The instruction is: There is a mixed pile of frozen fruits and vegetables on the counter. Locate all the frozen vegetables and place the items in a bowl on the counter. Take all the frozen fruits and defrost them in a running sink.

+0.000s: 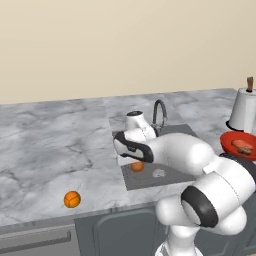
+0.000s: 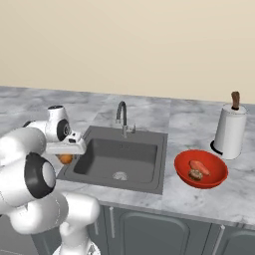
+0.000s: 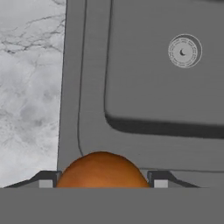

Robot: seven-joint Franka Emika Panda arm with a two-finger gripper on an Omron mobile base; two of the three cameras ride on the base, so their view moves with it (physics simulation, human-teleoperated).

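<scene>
Currently we see the gripper (image 3: 100,186) with its jaws pinching an orange ball (image 3: 101,170), one fingertip on each side at the ball's widest part. The ball (image 2: 65,159) hangs at the left rim of the sink (image 2: 99,172), not yet over the basin; the drain (image 3: 184,51) lies well ahead. A second orange ball (image 1: 72,199), with dark lines, rests on the table (image 1: 50,145) well to the left of the sink. The red bowl (image 2: 217,178) right of the sink holds a reddish oblong piece (image 2: 199,167) and a brown lump (image 2: 194,174).

We judge the fruit small, light and hard if frozen, so it should not squash. Being round and smooth, it may slip or roll out of a pinch off its middle. We would take the second ball from above, jaws across its equator. No water is visible at the faucet (image 2: 121,112).
</scene>
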